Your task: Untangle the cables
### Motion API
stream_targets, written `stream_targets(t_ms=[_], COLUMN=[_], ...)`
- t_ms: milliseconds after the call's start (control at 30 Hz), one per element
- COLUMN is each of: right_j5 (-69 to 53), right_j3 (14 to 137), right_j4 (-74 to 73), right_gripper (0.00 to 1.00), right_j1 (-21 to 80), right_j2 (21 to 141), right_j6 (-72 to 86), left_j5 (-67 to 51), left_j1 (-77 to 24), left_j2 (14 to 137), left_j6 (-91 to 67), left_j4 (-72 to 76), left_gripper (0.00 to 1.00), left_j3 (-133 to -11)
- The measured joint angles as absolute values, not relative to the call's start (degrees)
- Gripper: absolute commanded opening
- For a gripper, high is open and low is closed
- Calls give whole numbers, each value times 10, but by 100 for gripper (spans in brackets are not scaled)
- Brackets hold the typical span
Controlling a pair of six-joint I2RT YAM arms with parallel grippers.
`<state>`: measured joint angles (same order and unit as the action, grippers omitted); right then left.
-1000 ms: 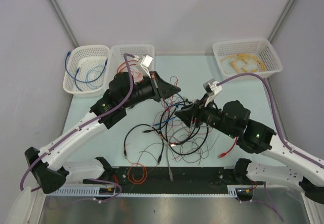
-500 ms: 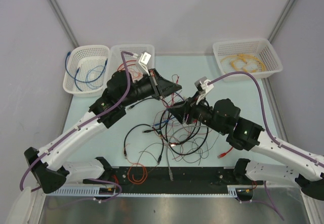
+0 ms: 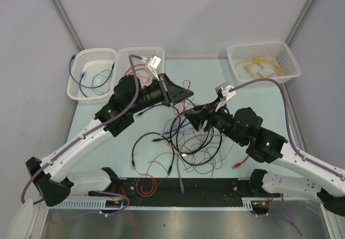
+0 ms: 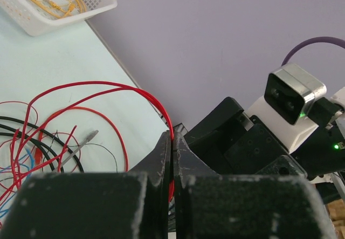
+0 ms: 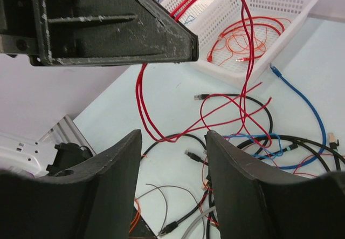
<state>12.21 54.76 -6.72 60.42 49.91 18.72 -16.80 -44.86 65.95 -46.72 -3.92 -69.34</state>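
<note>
- Several cables lie tangled mid-table, at 12 o'clock from the bases.
- One red cable is pinched in the closed left gripper.
- The right gripper, at its 6 o'clock, stands open and empty.
- Risk: pulling could tighten knots, as the red loops cross other cables.

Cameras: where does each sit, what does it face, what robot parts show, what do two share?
Top external: above and behind, looking down on the table and cables; left arm and right arm show.
Left wrist: on the left arm, facing the right arm; shut left gripper pinches a red cable.
Right wrist: on the right arm, looking down at cables past its open right gripper.
Shared: both wrist views show the red cable.
</note>
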Motion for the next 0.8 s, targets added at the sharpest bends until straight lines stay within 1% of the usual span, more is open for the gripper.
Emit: stream_targets(t_ms=[267, 300, 367, 400, 467, 500, 567, 633, 667, 700, 733, 800], right_j5=[112, 110, 104, 101, 95, 93, 89, 87, 87, 87, 88, 94], right_j3=[542, 542, 541, 541, 541, 541, 540, 540, 540, 540, 540, 539], right_j4=[-48, -43, -30, -26, -14, -10, -5, -5, -5, -7, -10, -29], right_gripper=[48, 43, 35, 28, 18, 10, 0, 0, 0, 0, 0, 0], right_j1=[604, 604, 604, 602, 601, 601, 601, 600, 600, 600, 600, 600], right_j2=[525, 529, 536, 538, 543, 544, 545, 545, 544, 542, 538, 522], right_j6=[178, 178, 175, 174, 172, 172, 170, 170, 171, 173, 173, 175], left_j5=[-169, -169, -170, -170, -170, -170, -170, -170, -169, -168, -166, -156], left_j1=[-449, -449, -449, -449, -449, -449, -449, -449, -449, -449, -449, -449], left_j2=[660, 660, 660, 660, 660, 660, 660, 660, 659, 659, 658, 652], left_j6=[-475, -476, -476, -476, -476, -476, -476, -476, -476, -475, -470, -452], left_j4=[-39, -39, -39, -39, -39, -39, -39, -39, -39, -40, -42, -53], left_gripper=[0, 0, 0, 0, 0, 0, 0, 1, 18, 34, 58, 76], left_j3=[-693, -693, -693, -693, -693, -693, -693, -693, -693, -693, -693, -693])
